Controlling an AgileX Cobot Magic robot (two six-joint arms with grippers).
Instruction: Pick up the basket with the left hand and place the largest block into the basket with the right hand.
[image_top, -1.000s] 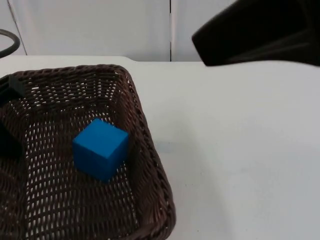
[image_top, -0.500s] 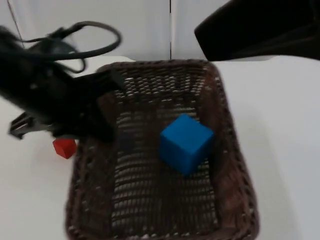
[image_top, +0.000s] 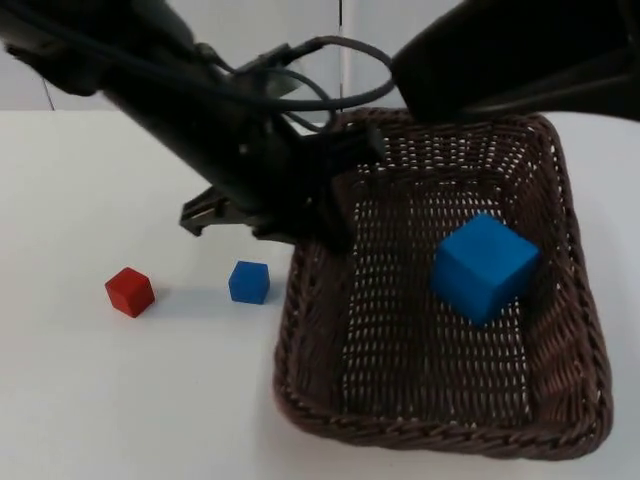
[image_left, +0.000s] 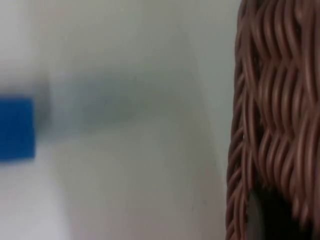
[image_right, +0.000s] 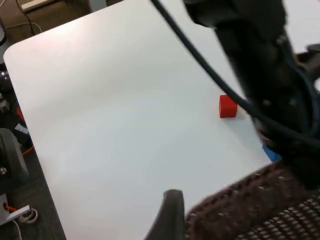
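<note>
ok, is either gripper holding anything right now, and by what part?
Left gripper holds the basket by its left rim. The right gripper's state cannot be told.

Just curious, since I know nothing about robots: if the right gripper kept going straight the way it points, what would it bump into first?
Probably the basket rim just ahead of the right gripper; beyond it lies bare table. Depth is hard to judge.

The left gripper (image_top: 335, 215) is clamped on the basket (image_top: 300, 300) rim; the right arm waits raised above the basket.
</note>
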